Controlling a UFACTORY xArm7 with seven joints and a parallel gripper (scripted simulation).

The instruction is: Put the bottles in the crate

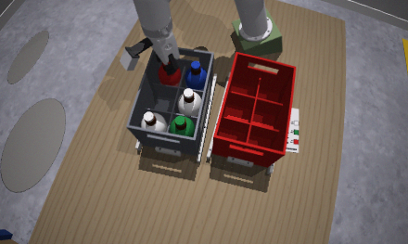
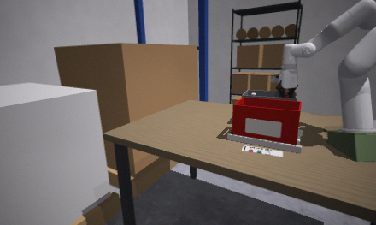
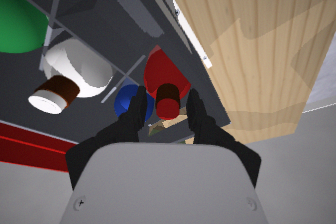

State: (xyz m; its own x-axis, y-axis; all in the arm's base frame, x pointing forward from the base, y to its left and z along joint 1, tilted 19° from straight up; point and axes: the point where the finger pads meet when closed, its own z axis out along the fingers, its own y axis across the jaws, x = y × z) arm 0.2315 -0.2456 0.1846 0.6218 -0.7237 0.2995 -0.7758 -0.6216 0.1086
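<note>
My gripper (image 1: 171, 65) (image 2: 286, 92) (image 3: 167, 96) is open, with its fingers on either side of the red bottle's neck and a gap still showing in the wrist view. The red bottle (image 1: 167, 78) (image 3: 162, 75) stands in the grey crate (image 1: 187, 147), back left. The blue bottle (image 1: 196, 79) (image 3: 125, 100) stands beside it. One white bottle (image 1: 188, 105) (image 3: 82, 65) is middle right, another (image 1: 154, 124) front left, the green bottle (image 1: 182, 128) (image 3: 15, 27) front right. The red crate (image 1: 223, 147) (image 2: 290, 127) is empty. The pick list (image 1: 295, 115) (image 2: 275, 153) shows red, green and white marks; counts are too small to read.
The grey crate's middle left compartment is empty. Low white rails (image 1: 207, 120) (image 2: 265, 143) run along the crates. The arm's green base block (image 1: 261, 47) (image 2: 350, 145) stands behind the red crate. The grey crate's walls and dividers are close around the fingers.
</note>
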